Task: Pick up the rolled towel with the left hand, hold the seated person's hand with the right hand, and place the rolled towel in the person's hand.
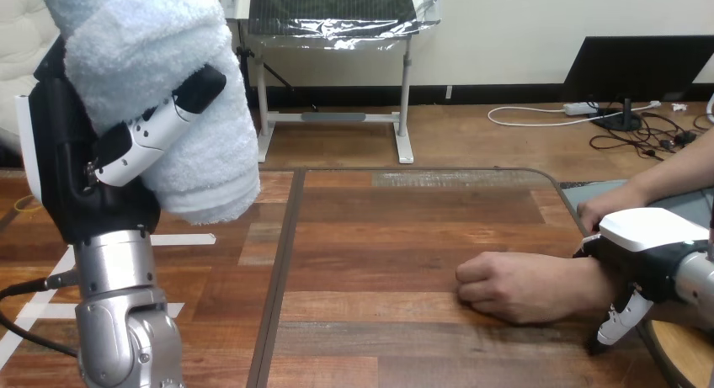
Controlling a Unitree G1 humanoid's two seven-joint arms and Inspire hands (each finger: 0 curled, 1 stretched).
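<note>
My left hand (71, 169) is raised high at the view's left, close to the camera, with its fingers and thumb curled round a light blue rolled towel (181, 77). The towel stands up out of the hand, well above the table. At the right, the person's hand (514, 287) rests on the table as a loose fist, knuckles toward the middle. My right hand (652, 236) lies over the person's wrist, and one finger (619, 321) curls down its near side.
The wooden table (379, 228) stretches between the two hands, and its far edge runs across the middle of the view. The person's other hand (610, 204) rests near the table's right edge, just behind my right hand.
</note>
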